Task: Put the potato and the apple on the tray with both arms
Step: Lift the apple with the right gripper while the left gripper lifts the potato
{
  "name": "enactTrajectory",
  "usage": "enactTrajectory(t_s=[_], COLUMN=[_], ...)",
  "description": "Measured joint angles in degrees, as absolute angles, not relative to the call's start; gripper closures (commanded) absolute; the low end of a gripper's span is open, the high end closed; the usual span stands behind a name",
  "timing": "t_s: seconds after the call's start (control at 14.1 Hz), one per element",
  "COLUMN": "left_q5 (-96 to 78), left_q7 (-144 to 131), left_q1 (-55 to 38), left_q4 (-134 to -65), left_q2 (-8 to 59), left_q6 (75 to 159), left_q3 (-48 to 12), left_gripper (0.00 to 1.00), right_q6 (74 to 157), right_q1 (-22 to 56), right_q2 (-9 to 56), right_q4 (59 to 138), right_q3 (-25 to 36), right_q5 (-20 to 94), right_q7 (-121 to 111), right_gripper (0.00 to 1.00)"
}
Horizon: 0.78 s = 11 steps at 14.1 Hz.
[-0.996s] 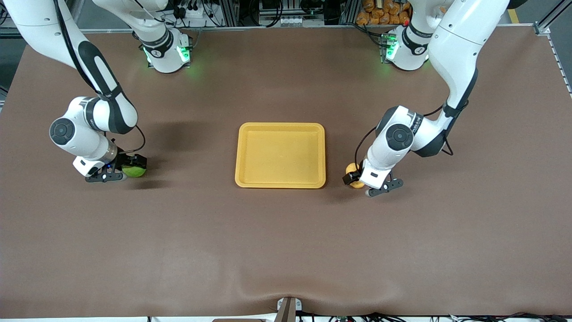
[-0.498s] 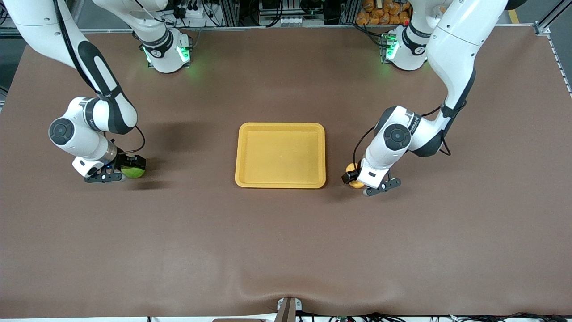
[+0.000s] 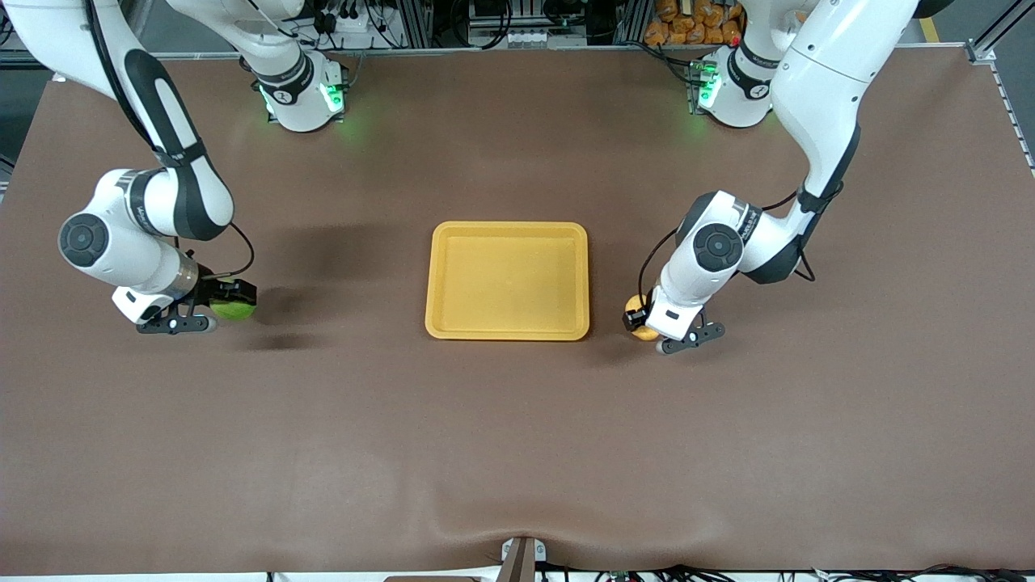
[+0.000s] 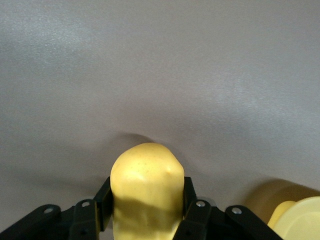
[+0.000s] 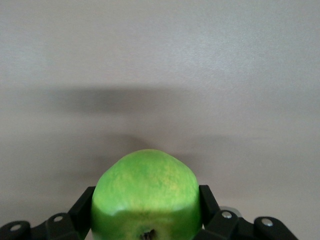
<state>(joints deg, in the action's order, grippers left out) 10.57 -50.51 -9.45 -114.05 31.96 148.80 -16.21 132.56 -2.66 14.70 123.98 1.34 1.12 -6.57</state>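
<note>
Between both tools, tray [image 3: 507,280] sits empty on surface [image 3: 517,444]. Right tool [image 3: 217,310] clamps apple [image 3: 233,308] at its widest girth: firm, smooth, likely slippery. Left tool [image 3: 644,322] pinches potato [image 3: 639,311] mid-body: light, rigid, lumpy.

Left gripper [image 3: 639,317] low, clamped, elbow bent; right gripper [image 3: 230,301] clamped too, wrist angled down.

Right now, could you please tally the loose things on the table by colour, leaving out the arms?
Yellow-orange: 2, the tray and the potato, held in the left gripper.
Green: 1, the apple, held in the right gripper.
Total: 3
</note>
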Motion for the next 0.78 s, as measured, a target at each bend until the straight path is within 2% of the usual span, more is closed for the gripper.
enactTrajectory(t_s=[0.07, 0.78], left_q5=[10.58, 10.58], left_q7=[-50.48, -50.55], left_q1=[-9.48, -9.49], left_q4=[-113.96, -110.87], left_q2=[31.96, 29.65], left_q6=[148.80, 146.18], left_q3=[-16.51, -19.58], left_gripper=[1.00, 1.00], right_q6=[130.06, 119.41], right_q1=[-2.15, 0.60], right_q2=[14.09, 12.05], right_q4=[122.84, 120.16], right_q3=[1.27, 1.02], right_q5=[1.12, 11.28], right_q7=[-5.58, -0.33], right_gripper=[0.61, 0.61])
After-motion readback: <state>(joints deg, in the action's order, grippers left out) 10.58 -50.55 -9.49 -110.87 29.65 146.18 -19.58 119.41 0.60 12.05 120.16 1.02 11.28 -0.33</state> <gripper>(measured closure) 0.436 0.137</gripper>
